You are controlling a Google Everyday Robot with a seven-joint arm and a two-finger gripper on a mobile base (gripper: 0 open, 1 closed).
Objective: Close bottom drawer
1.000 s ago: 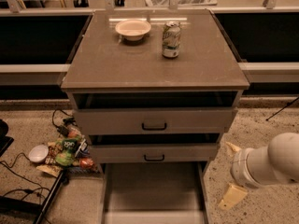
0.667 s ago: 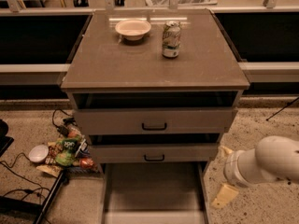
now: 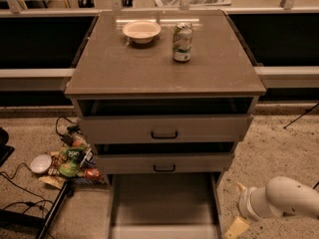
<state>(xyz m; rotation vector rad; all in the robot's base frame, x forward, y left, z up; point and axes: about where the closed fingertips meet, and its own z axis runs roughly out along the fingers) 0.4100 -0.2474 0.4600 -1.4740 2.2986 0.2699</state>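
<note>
The bottom drawer (image 3: 164,203) of the grey-beige cabinet is pulled far out toward me, and its plain shallow interior is bare. Its front panel lies at the frame's bottom edge (image 3: 164,232), with the handle out of view. The two drawers above (image 3: 164,128) (image 3: 164,162) are slightly open and have dark bar handles. My gripper (image 3: 238,218) is low at the bottom right, just right of the open drawer's right side, on a white arm (image 3: 286,197). Two yellowish fingers show near the drawer's front corner.
On the cabinet top (image 3: 99,68) stand a white bowl (image 3: 142,30) and a drink can (image 3: 182,42). Snack bags (image 3: 72,158), a small white bowl (image 3: 40,163) and cables (image 3: 20,193) lie on the floor at the left. Dark shelving runs behind both sides.
My arm and gripper have moved left and down, closer to the right side of the open bottom drawer. The drawers have not moved.
</note>
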